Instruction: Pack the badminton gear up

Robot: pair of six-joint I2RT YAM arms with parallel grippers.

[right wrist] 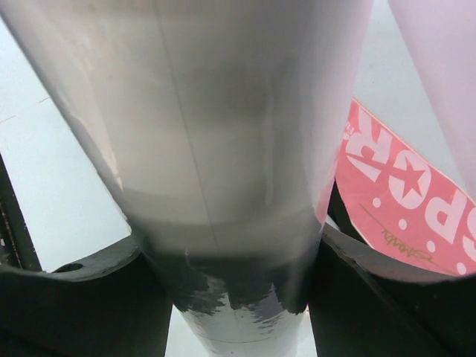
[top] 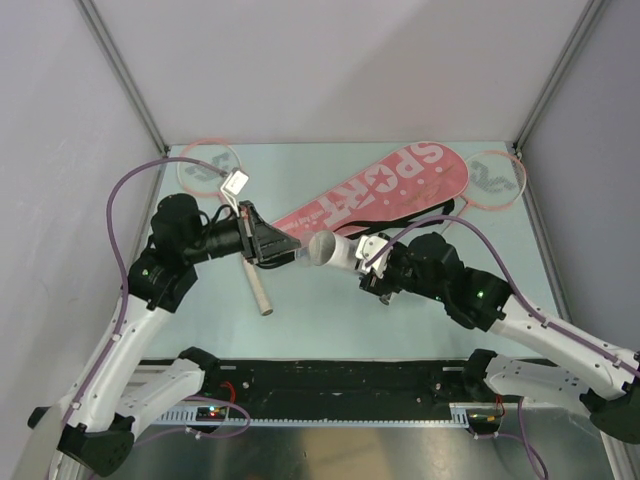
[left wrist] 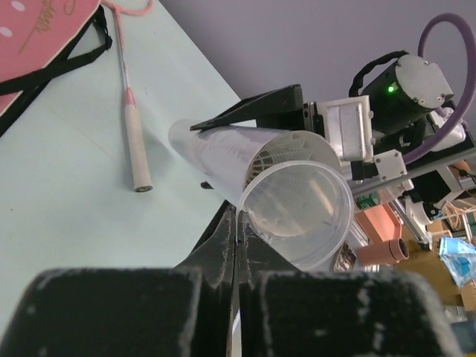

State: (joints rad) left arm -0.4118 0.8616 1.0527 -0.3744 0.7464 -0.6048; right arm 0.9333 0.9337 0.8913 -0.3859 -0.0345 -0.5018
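My right gripper (top: 370, 263) (right wrist: 227, 260) is shut on the long white tube (top: 335, 250) (right wrist: 223, 111) and holds it tilted above the table, open end up. My left gripper (top: 288, 249) (left wrist: 239, 223) is shut on the rim of a clear plastic cap (left wrist: 301, 216) at the tube's (left wrist: 223, 152) open end. A white lattice skirt, seemingly the shuttlecock (left wrist: 279, 152), shows inside the tube mouth. The pink "SPORT" bag (top: 385, 190) (right wrist: 401, 193) lies behind. One racket (top: 208, 165) lies far left, its handle (top: 258, 290) (left wrist: 136, 141) under my left arm. The other racket's head (top: 495, 178) lies far right.
Grey walls enclose the table on three sides. The bag's black strap (top: 400, 212) trails toward my right arm. The bag (left wrist: 44, 44) and its strap also show at the top left of the left wrist view.
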